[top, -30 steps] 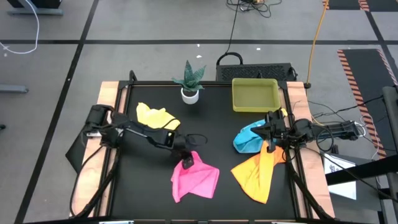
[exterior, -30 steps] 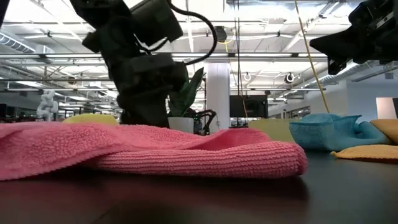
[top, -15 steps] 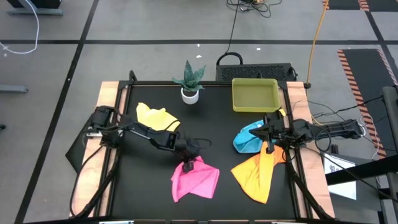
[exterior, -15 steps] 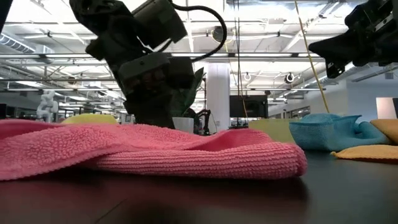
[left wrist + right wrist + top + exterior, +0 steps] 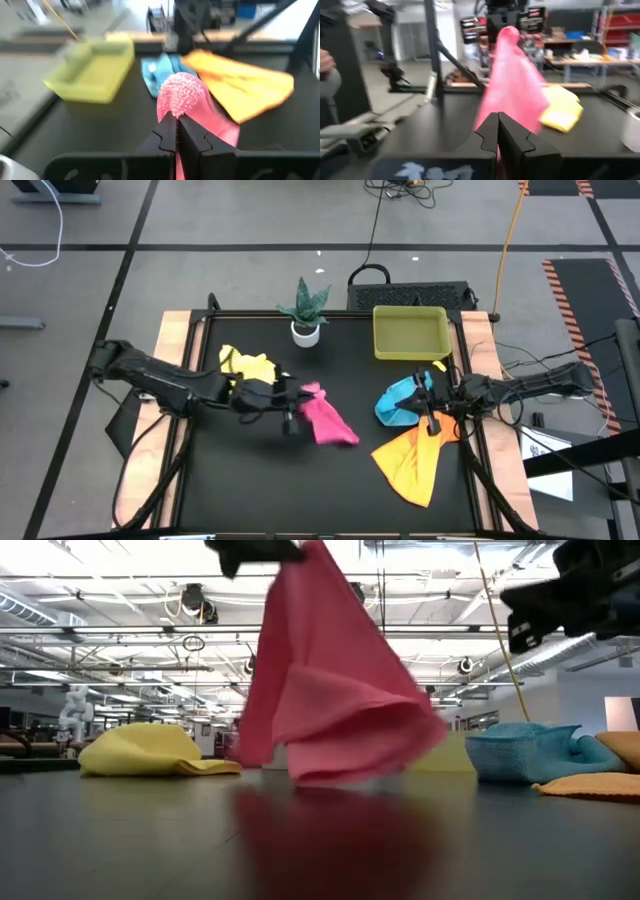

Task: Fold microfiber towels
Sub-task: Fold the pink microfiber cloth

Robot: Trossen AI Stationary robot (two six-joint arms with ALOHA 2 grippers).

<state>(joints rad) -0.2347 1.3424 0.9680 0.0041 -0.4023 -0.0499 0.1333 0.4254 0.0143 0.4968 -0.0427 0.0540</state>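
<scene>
Between the clenched jaws of the left gripper (image 5: 176, 131), the pink towel (image 5: 325, 415) now hangs lifted, ready for spreading; right gripper (image 5: 430, 416) waits clenched, empty.

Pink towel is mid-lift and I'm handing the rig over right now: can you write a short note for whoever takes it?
Left hand: shut on the pink towel, holding it up by one edge, lower edge near the tabletop.
Right hand: shut, empty, over the orange towel, beside the light blue towel.
Yellow towel: crumpled at the table's left.
Done: no towel folded.
Left: fold all four.
</scene>
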